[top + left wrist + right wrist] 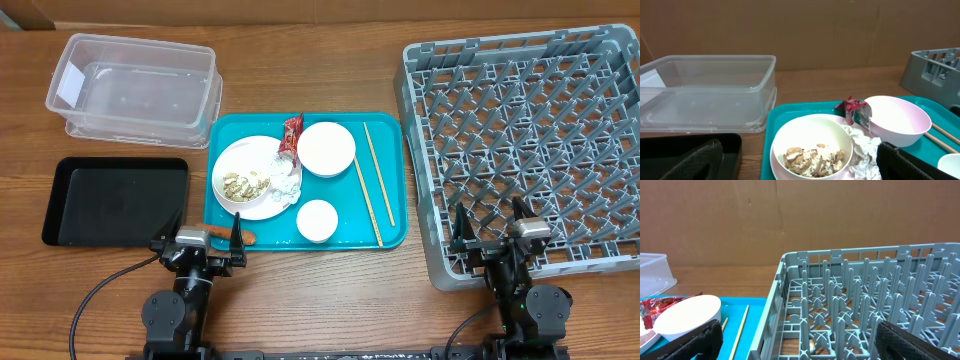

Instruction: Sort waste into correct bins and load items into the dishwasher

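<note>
At right we see the large grey plastic dish rack (520, 140); mid-table the teal rectangular serving tray (345, 203); left of it the clear plastic tub (135, 85) and shallow black tray (115, 200). The teal tray carries the white round plate (255, 178) of scraps, white bowl (326, 148), thin wooden chopsticks (378, 185) and red snack wrapper (291, 137). Our left gripper (198, 238) and right gripper (490, 228) gape wide, empty.

Both arms tucked back, grippers wide open.
The left arm (172, 312) and right arm (530, 308) sit folded low at the near side, well apart, wrists level and pointing forward. The left gripper (198, 236) has its jaws spread fully and holds nothing; its dark fingers (700, 161) show at the bottom corners of its wrist view. The right gripper (490, 226) stands the same way, jaws wide and empty.
</note>
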You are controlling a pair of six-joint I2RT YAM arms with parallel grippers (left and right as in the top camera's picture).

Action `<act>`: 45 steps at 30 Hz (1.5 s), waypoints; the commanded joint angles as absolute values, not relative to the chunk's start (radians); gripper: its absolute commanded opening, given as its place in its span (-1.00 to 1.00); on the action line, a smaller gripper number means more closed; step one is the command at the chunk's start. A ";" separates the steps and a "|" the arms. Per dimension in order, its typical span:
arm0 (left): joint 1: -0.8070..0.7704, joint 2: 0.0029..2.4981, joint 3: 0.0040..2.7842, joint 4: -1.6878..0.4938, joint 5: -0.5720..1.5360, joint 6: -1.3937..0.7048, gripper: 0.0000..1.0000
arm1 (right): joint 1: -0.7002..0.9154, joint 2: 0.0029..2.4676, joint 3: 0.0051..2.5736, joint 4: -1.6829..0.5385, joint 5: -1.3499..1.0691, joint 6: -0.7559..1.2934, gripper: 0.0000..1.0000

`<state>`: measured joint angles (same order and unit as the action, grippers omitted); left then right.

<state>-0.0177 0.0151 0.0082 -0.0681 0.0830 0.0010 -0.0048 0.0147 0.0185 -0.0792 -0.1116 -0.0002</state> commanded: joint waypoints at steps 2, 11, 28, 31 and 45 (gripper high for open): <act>-0.013 0.006 0.005 -0.070 0.097 0.012 1.00 | 0.001 0.003 0.008 -0.073 -0.106 0.000 1.00; -0.013 0.006 0.005 -0.070 0.097 0.012 0.99 | 0.001 0.003 0.008 -0.073 -0.105 0.000 1.00; -0.013 0.006 0.026 -0.049 0.097 -0.035 1.00 | 0.001 0.003 0.021 -0.062 -0.109 0.083 1.00; -0.013 0.006 0.077 -0.086 0.089 -0.041 0.99 | 0.001 0.003 0.056 -0.062 -0.105 0.083 1.00; -0.013 0.313 0.487 -0.488 0.054 -0.049 1.00 | 0.001 0.235 0.439 -0.379 -0.105 0.083 1.00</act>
